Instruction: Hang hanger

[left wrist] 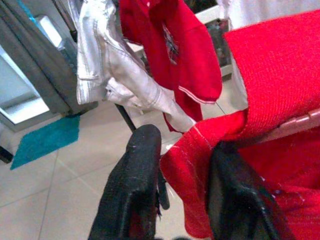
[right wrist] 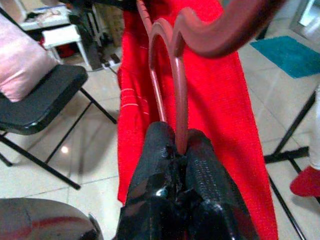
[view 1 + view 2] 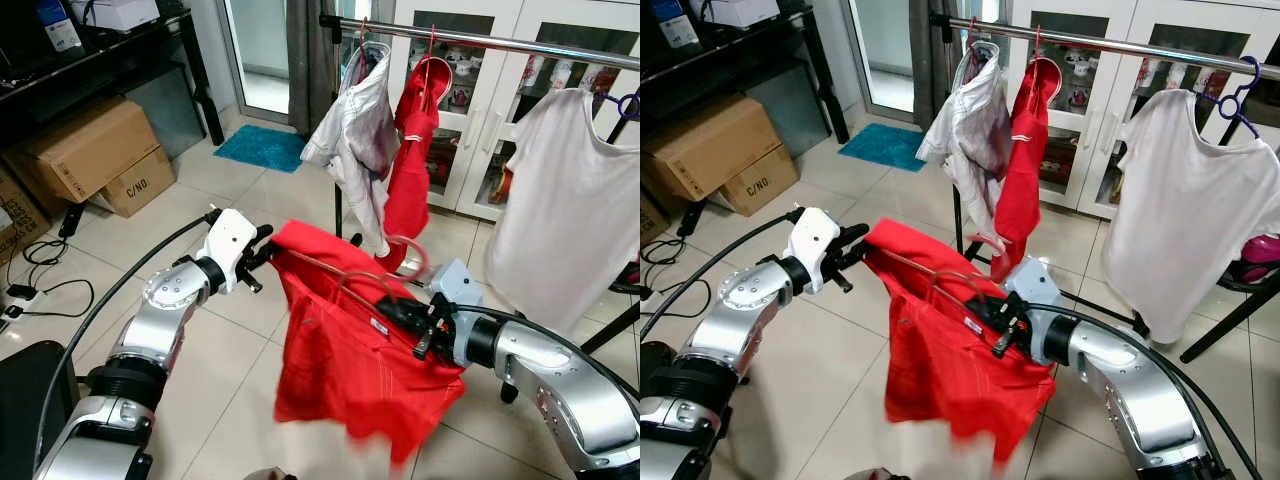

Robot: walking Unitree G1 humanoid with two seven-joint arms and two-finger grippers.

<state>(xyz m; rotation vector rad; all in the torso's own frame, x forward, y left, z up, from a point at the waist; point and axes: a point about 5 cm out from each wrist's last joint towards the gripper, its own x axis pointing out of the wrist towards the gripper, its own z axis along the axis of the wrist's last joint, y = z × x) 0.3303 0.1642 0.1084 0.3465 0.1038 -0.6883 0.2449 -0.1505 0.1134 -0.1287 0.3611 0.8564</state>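
Observation:
A red shirt on a pinkish-red hanger hangs between my two grippers, low in front of the clothes rail. My left gripper is open at the shirt's shoulder, where red cloth lies between the fingers. At the collar, my right gripper is shut on the hanger's neck. The hanger's hook curves up just above it, well below the rail.
On the rail hang a grey-white shirt, a red garment and a white T-shirt. White glass-door cabinets stand behind. Cardboard boxes, floor cables and a teal mat lie left. A black chair stands beside me.

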